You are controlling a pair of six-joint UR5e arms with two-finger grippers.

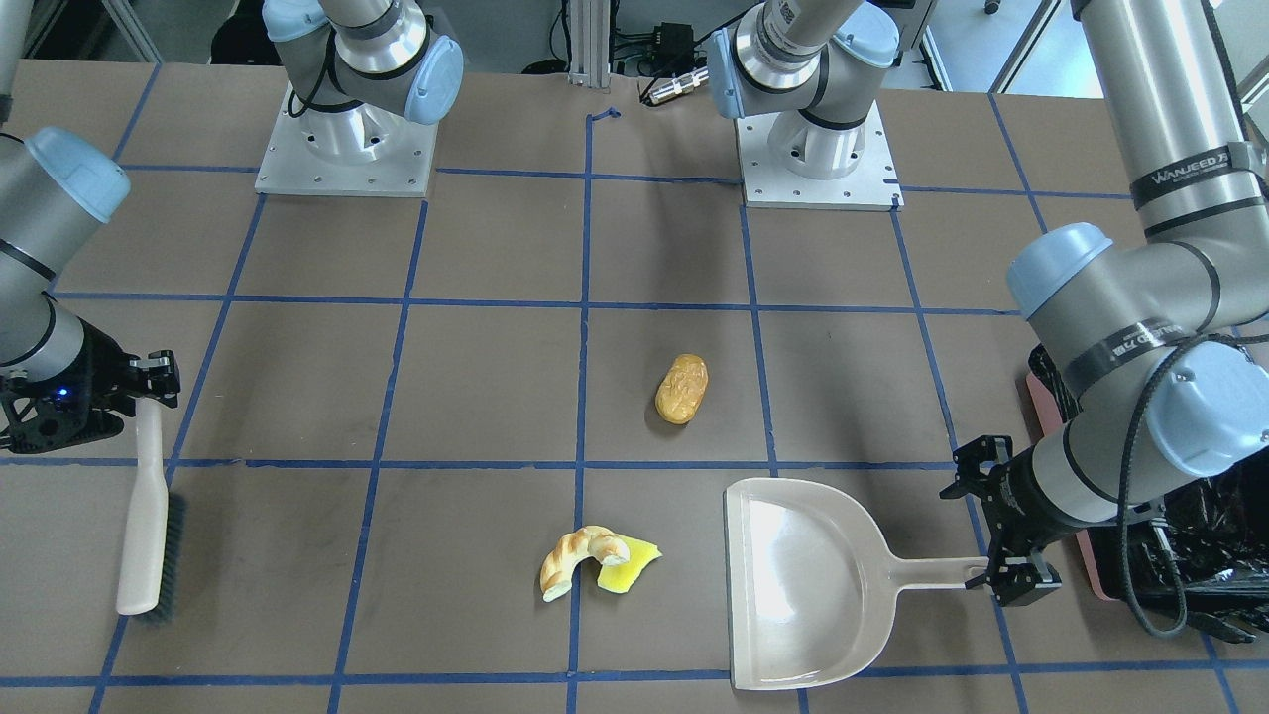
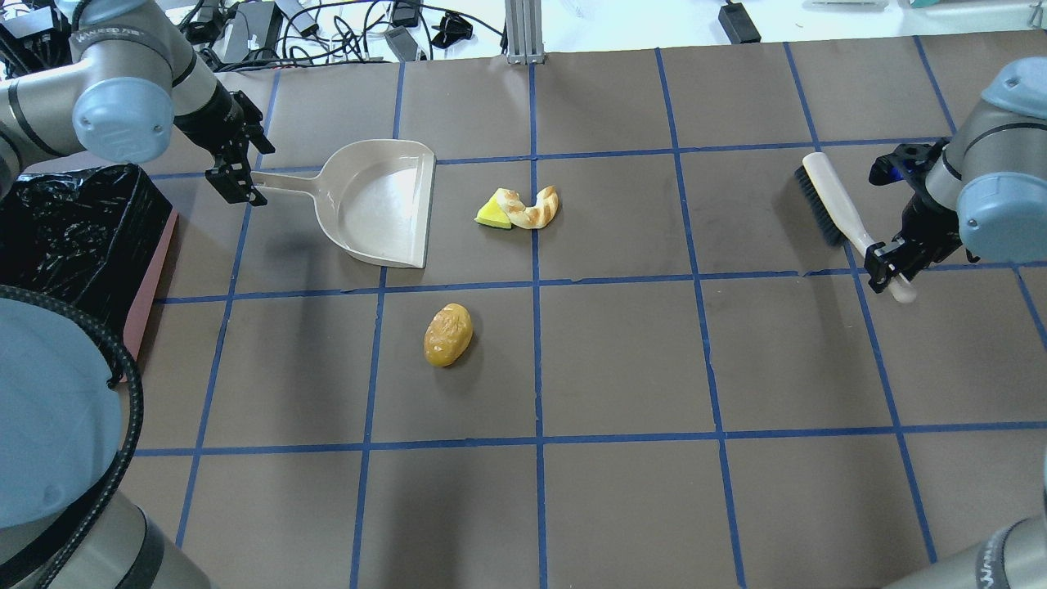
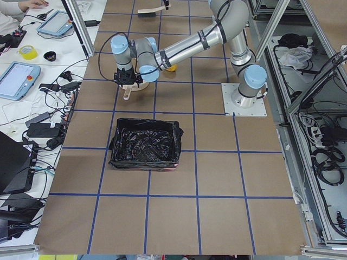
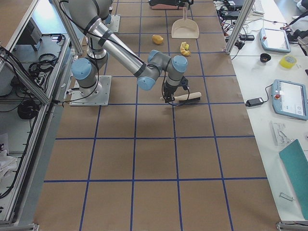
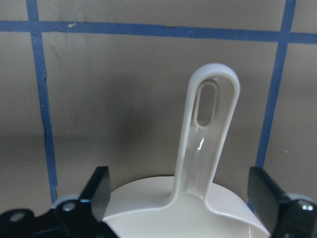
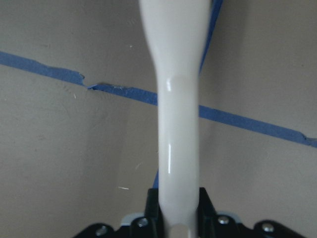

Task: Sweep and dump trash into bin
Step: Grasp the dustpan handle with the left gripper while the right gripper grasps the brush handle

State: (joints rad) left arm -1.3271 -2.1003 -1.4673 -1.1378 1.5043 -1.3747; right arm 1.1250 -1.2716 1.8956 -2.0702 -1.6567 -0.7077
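Note:
The trash lies on the brown table: a golden-brown lumpy oval (image 2: 447,334) (image 1: 681,389), and a striped croissant shape (image 2: 536,209) (image 1: 580,557) touching a yellow wedge (image 2: 492,215) (image 1: 630,570). The beige dustpan (image 2: 380,204) (image 1: 808,585) lies flat, its mouth facing the croissant and wedge. My left gripper (image 2: 258,173) (image 1: 996,526) (image 5: 181,193) is open, its fingers still well above the dustpan handle (image 5: 208,134). My right gripper (image 2: 887,266) (image 1: 154,382) (image 6: 176,213) is closing on the handle of the beige brush (image 2: 834,204) (image 1: 149,526) (image 6: 176,99). The pink-sided bin (image 2: 155,270) (image 3: 145,143) with its black bag stands beside the left arm.
The arm bases (image 1: 347,149) (image 1: 818,159) are bolted at the robot's edge of the table. Blue tape lines form a grid on the table (image 2: 622,360). Cables and power supplies (image 2: 393,24) lie past the far edge.

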